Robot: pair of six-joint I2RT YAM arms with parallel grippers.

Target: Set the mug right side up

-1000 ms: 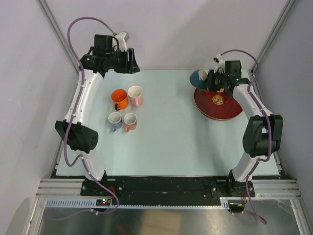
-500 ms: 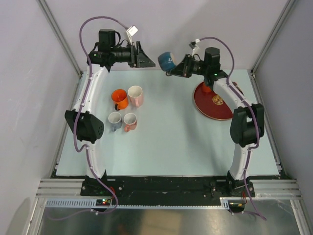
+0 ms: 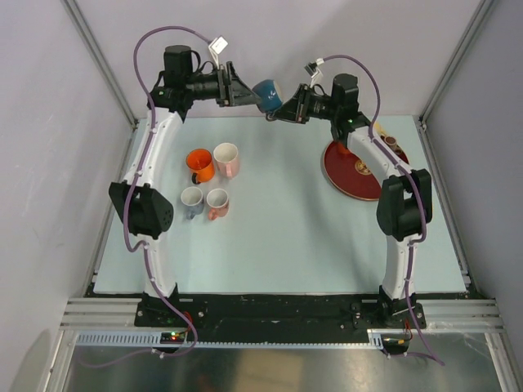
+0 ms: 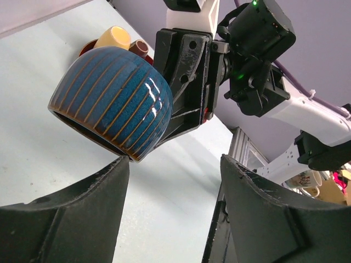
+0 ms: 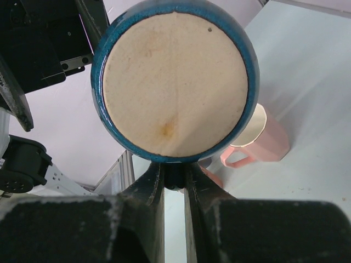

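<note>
Right arm's jaws are clenched on the blue mug (image 5: 174,82). They're pinching a narrow dark bit at its lower edge, which looks like the handle, but I can't say for sure. That wrist camera mostly gets the mug's bare tan base facing straight back at it. The mug is hanging in mid-air between the two sets of jaws, tipped over, with its mouth angled down toward the left arm's jaws. Those are released and spread wide, and the mug (image 4: 112,93) sits just past them. One fingertip (image 4: 119,163) is right up at the rim, touching or not, can't tell. Behind the mug from that side, a yellow cup (image 4: 113,37) and a brown cup (image 4: 139,47) peek out. Further off, down on the bench (image 3: 286,237), a pink mug (image 3: 226,159) and an orange mug (image 3: 198,164) stand mouth up side by side. Two small mugs (image 3: 204,201) sit just in front of them. Over under the right arm there's a red plate (image 3: 347,181), well apart from that cluster.
</note>
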